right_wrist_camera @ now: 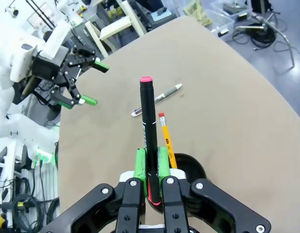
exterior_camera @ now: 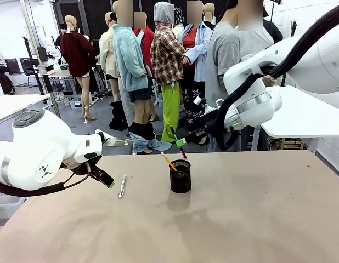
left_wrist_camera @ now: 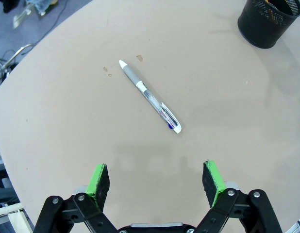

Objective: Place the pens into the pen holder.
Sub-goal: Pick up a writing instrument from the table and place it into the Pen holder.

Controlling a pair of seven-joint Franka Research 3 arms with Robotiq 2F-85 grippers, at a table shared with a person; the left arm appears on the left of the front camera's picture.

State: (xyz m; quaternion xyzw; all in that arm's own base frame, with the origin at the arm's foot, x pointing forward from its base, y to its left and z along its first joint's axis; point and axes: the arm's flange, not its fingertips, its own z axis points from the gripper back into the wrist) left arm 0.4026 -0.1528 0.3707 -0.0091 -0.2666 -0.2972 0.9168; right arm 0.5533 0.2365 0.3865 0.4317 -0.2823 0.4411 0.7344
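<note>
White pen [left_wrist_camera: 149, 97] lies ahead of the spread left end effector [left_wrist_camera: 155, 171].

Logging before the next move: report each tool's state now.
Left tool: open, empty.
Right tool: closed on the slim black pen with a pink-red cap.

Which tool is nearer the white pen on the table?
Left. The left tool hovers open beside the white pen; the right tool, shut on the dark pen, is above the pen holder.
</note>
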